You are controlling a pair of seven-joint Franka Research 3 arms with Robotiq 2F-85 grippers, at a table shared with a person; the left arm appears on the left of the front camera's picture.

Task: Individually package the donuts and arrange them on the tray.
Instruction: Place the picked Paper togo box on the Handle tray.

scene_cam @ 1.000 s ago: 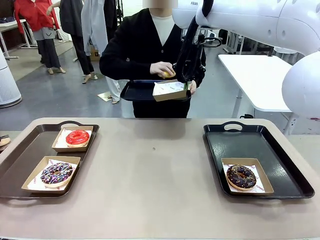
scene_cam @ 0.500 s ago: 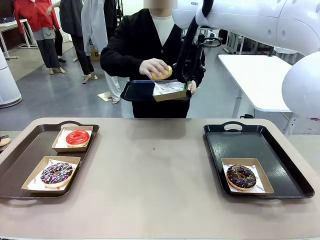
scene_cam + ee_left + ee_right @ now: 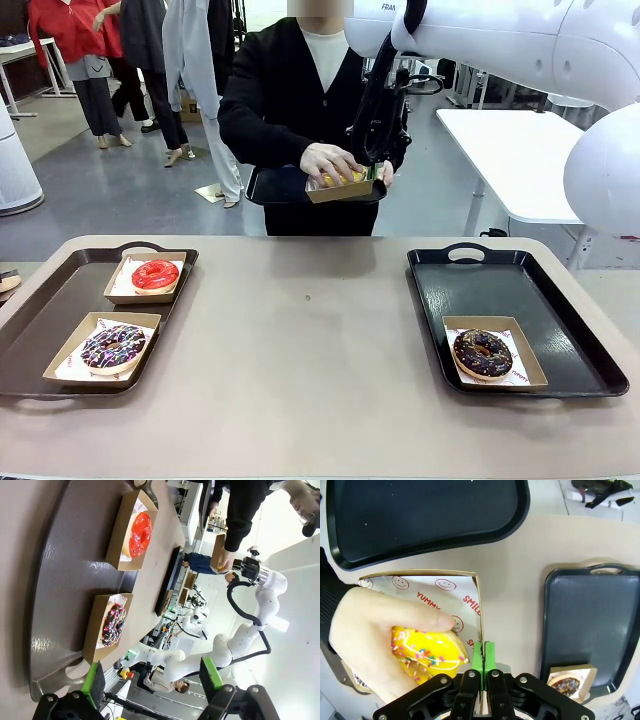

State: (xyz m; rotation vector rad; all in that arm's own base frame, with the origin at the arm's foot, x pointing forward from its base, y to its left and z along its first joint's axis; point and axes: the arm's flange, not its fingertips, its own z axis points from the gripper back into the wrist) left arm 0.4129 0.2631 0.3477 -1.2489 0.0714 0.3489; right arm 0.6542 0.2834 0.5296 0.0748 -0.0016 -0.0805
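Note:
My right gripper (image 3: 372,172) (image 3: 483,656) is shut on the side wall of a paper-lined cardboard box (image 3: 345,190) (image 3: 435,585), held up at the far side of the table. A person's hand (image 3: 375,630) presses the yellow-glazed donut (image 3: 340,178) (image 3: 427,652) into that box. On the brown left tray (image 3: 60,300), the red-glazed donut (image 3: 155,275) (image 3: 140,527) and the sprinkled chocolate donut (image 3: 113,347) (image 3: 112,625) each lie in a box. The dark chocolate donut (image 3: 483,353) sits boxed on the black right tray (image 3: 470,280). My left gripper (image 3: 152,680) stands open beside the left tray, holding nothing.
The person holds a second black tray (image 3: 275,185) (image 3: 420,515) under the box. The tan table (image 3: 310,350) is bare between the two trays. A white table (image 3: 520,150) stands at the back right, and people stand at the back left.
The person's hand has brought the yellow donut down from above the box into it. My arms have not moved.

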